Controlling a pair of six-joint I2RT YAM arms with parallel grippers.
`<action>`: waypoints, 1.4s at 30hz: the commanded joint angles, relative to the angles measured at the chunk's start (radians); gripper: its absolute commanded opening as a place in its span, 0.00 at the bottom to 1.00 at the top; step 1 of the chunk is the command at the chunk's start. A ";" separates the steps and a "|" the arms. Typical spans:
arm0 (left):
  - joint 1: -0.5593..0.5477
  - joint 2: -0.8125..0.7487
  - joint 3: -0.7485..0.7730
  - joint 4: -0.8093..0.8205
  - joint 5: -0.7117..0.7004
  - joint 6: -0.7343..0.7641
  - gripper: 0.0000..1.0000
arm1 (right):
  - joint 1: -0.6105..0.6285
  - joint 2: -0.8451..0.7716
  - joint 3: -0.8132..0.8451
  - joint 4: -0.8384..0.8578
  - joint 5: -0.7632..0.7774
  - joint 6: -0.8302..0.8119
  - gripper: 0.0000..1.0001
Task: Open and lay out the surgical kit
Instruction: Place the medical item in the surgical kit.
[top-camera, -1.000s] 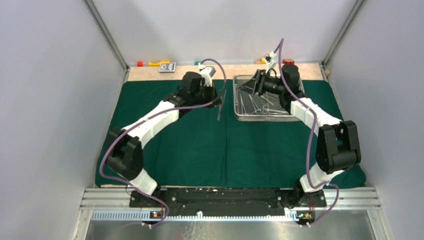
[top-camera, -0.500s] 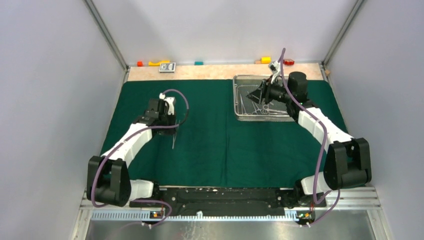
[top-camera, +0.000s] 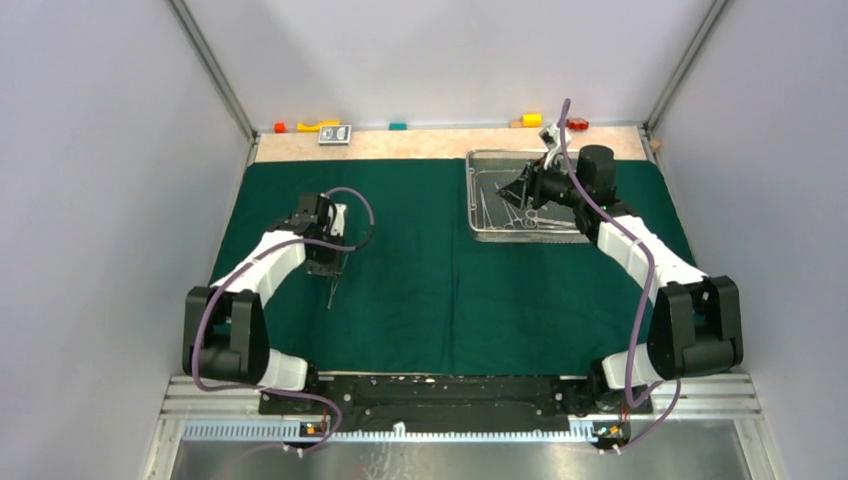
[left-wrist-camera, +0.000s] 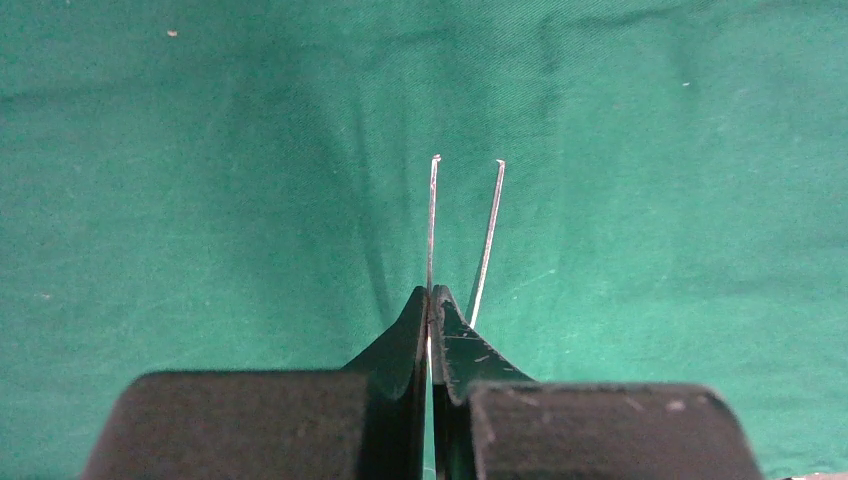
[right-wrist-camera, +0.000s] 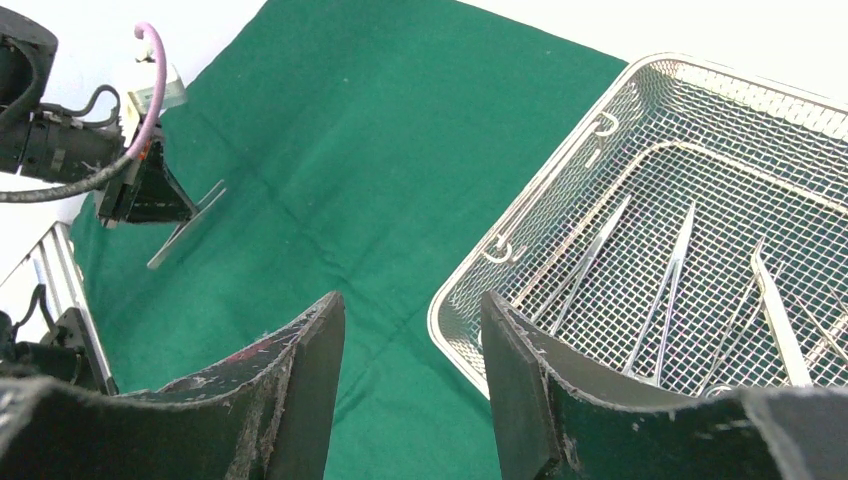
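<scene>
my left gripper (left-wrist-camera: 431, 295) has carried the tweezers (left-wrist-camera: 487, 228) well left of the tray (top-camera: 472, 200), clamped tight on them over the cloth (top-camera: 420, 295); they may twist on release. my right gripper (right-wrist-camera: 412, 297) hangs half-open, empty, above the tray.

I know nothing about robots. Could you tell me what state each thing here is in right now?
green cloth: spread flat.
wire-mesh tray: uncovered, at the green cloth's far edge.
other instruments: lying loose in the wire-mesh tray.
tweezers: held, tips apart.
left gripper: jaws shut on the tweezers.
right gripper: jaws open, empty, above the wire-mesh tray.
</scene>
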 joint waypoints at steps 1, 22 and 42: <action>0.027 0.033 0.041 -0.041 -0.011 0.013 0.00 | -0.012 -0.011 0.007 0.029 0.002 -0.027 0.52; 0.110 0.155 0.027 -0.002 0.023 -0.010 0.03 | -0.031 0.004 0.015 0.022 -0.007 -0.023 0.51; 0.118 0.144 0.030 -0.008 0.038 -0.005 0.20 | -0.043 0.011 0.033 0.005 -0.003 -0.025 0.51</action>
